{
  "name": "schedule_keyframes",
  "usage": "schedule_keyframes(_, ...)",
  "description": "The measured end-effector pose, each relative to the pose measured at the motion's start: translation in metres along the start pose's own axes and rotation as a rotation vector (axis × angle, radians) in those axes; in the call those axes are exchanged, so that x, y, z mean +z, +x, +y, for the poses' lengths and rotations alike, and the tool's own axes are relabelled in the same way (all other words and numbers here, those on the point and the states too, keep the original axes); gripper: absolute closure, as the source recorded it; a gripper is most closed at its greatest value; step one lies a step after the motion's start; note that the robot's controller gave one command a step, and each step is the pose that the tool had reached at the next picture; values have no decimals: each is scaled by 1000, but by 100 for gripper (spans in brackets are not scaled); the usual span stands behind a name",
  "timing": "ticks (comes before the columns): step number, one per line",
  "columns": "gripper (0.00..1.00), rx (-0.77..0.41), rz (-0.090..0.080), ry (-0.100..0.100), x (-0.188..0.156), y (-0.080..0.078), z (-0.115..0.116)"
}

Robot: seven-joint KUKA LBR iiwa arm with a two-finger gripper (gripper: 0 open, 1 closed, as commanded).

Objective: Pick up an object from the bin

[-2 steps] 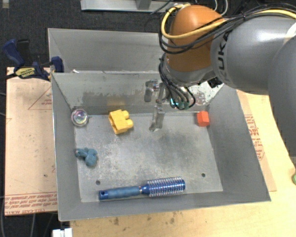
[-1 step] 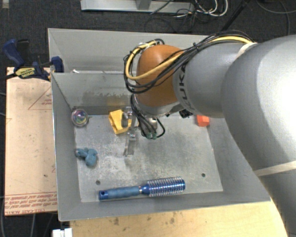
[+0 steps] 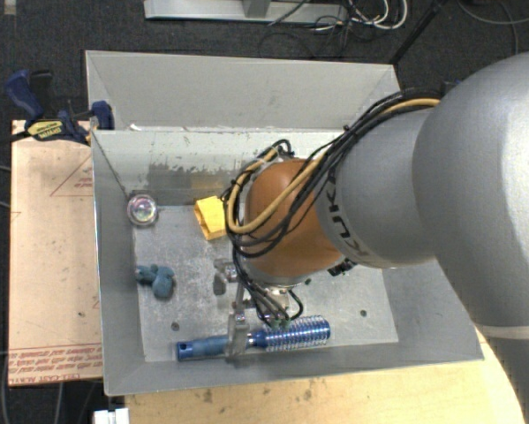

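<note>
My gripper (image 3: 239,327) hangs below the arm's orange dome, low over the front of the bin. Its metal tip comes down right at a blue hairbrush (image 3: 273,336) that lies along the front wall, where the blue handle on the left meets the bristled head on the right. Whether it touches the brush I cannot tell. A yellow block (image 3: 209,216) lies behind the gripper, partly hidden by the dome.
A teal-blue lumpy piece (image 3: 156,279) lies at the left of the bin. A shiny clear round thing (image 3: 142,208) sits in the back left corner. A tiny dark bit (image 3: 176,327) lies near the brush handle. The arm covers the bin's right half.
</note>
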State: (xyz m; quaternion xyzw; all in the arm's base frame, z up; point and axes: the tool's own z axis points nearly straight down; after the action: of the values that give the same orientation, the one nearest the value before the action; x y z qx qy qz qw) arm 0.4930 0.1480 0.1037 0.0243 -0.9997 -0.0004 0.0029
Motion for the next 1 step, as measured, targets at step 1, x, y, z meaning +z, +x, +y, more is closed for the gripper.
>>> schedule_keyframes(1,0,-10,-18,-2,32,7,16)
